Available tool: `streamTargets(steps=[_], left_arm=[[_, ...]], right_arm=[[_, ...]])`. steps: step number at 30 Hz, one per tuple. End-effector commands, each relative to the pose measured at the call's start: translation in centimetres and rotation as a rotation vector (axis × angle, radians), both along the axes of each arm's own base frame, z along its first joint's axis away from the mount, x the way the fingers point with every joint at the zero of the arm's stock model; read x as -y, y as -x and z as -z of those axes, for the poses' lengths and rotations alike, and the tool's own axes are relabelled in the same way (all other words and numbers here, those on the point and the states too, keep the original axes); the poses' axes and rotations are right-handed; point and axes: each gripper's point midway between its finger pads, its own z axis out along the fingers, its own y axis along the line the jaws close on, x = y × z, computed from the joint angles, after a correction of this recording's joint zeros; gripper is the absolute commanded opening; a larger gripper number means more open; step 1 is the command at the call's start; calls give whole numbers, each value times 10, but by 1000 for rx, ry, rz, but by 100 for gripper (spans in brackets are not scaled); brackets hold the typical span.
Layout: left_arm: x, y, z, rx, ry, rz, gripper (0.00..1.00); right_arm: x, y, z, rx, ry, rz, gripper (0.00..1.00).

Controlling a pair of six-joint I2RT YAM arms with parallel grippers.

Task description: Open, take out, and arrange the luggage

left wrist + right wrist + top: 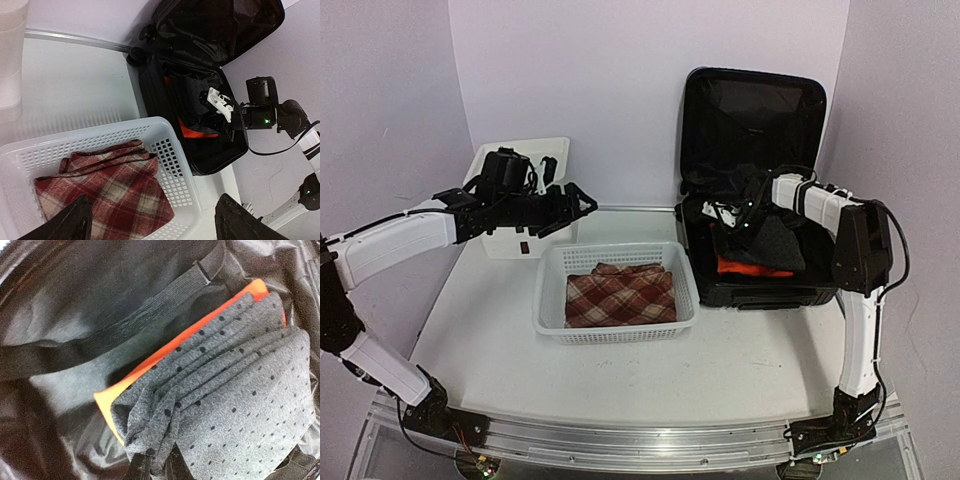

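The black luggage (752, 110) stands open at the back right, lid upright against the wall; it also shows in the left wrist view (210, 30). Inside lie a folded grey dotted cloth (235, 390) on top of an orange cloth (107, 405), with a black elastic strap (125, 332) across the lining. My right gripper (155, 467) is inside the case, shut on a bunched corner of the grey cloth (770, 243). My left gripper (575, 205) is open and empty, hovering above the back of the white basket (555, 262); its fingers (60, 227) frame the basket in the left wrist view.
The white perforated basket (172, 155) at table centre holds a folded red plaid cloth (620, 295), which also shows in the left wrist view (105, 190). A white drawer box (515, 160) stands at the back left behind my left arm. Lilac walls close in on three sides.
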Motion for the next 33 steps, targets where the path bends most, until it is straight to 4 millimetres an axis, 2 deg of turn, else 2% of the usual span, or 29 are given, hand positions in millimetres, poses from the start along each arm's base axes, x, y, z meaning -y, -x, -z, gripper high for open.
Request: streamTargets(steps=[1,4,7,11,12,15,19,22,24,28,33], left_arm=[[21,-6,-16,-65,115,48,82],[37,-11,3,-236,201,88,80],[61,-17,20,-397,275,159,80],[97,-23,19,-520,351,219,84],[109,-25,11,-553,382,229,85],[139,-32,13,-659,434,235,85],[172,-42,29,-796,485,170,86],[195,-47,36,-840,510,122,87],[211,-49,48,-870,518,95,88],[239,-53,51,-887,547,85,87],[263,-48,57,-880,557,65,87]], right_arm=[[1,2,-43,52,-130,6,0],[-1,6,-50,37,-198,2,0],[-3,9,-55,27,-247,3,0],[-2,11,-59,19,-279,5,0],[-2,12,-60,17,-288,2,0],[-5,18,-63,10,-311,-13,0],[-7,26,-65,-1,-334,-37,0],[-8,32,-65,-5,-344,-52,0],[-7,34,-66,-4,-354,-53,0],[-8,41,-73,-2,-396,-73,0],[-11,52,-78,-9,-430,-87,0]])
